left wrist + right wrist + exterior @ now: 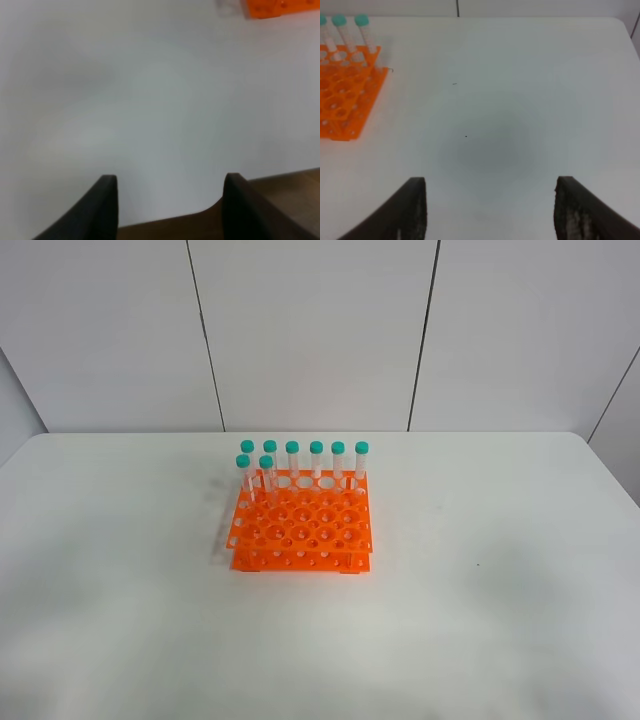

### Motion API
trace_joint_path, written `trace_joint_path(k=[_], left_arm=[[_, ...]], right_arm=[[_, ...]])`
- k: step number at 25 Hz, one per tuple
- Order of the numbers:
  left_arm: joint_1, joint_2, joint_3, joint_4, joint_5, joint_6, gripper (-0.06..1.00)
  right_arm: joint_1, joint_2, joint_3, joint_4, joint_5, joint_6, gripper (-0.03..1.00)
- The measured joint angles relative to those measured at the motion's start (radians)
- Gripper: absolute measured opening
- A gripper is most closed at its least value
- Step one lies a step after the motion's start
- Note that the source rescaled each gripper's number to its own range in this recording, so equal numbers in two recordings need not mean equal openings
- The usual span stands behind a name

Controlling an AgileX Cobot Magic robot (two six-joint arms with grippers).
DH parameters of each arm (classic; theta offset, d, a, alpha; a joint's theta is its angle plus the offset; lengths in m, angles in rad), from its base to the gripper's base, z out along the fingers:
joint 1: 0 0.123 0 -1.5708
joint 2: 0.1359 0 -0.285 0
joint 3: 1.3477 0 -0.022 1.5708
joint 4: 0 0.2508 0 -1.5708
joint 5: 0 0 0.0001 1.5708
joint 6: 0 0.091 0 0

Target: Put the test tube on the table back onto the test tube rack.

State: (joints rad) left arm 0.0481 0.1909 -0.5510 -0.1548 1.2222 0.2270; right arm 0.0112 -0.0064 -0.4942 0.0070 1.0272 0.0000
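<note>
The orange test tube rack [300, 530] stands mid-table on the white table [480, 590]. Several test tubes [316, 460] with teal caps stand upright in its back rows. No test tube lying on the table is in view. Neither arm shows in the high view. In the left wrist view my left gripper [170, 202] is open over bare table near the table's edge, nothing between its fingers [107, 205], with a corner of the rack [280, 7] far off. My right gripper [490, 207] is open and empty, with the rack [345, 95] and tubes [362, 30] off to one side.
White wall panels [320, 330] rise behind the table's far edge. The left wrist view shows the table's edge with brown floor [285, 187] beyond it. Tiny dark specks [466, 135] mark the tabletop.
</note>
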Motion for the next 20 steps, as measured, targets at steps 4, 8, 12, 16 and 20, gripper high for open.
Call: trace_joint_path(k=[4, 8, 12, 16, 20], left_arm=[[-0.033, -0.069, 0.000, 0.000, 0.000, 0.000, 0.34], [-0.046, -0.178, 0.000, 0.000, 0.001, 0.001, 0.34], [-0.046, -0.196, 0.005, 0.000, 0.001, 0.001, 0.34], [-0.046, -0.196, 0.005, 0.000, 0.002, 0.001, 0.34], [-0.046, -0.196, 0.005, 0.000, 0.002, 0.001, 0.34]], right_arm=[[0.000, 0.000, 0.000, 0.000, 0.000, 0.000, 0.59], [0.000, 0.000, 0.000, 0.000, 0.000, 0.000, 0.59], [0.000, 0.000, 0.000, 0.000, 0.000, 0.000, 0.59], [0.000, 0.000, 0.000, 0.000, 0.000, 0.000, 0.59], [0.000, 0.000, 0.000, 0.000, 0.000, 0.000, 0.59]])
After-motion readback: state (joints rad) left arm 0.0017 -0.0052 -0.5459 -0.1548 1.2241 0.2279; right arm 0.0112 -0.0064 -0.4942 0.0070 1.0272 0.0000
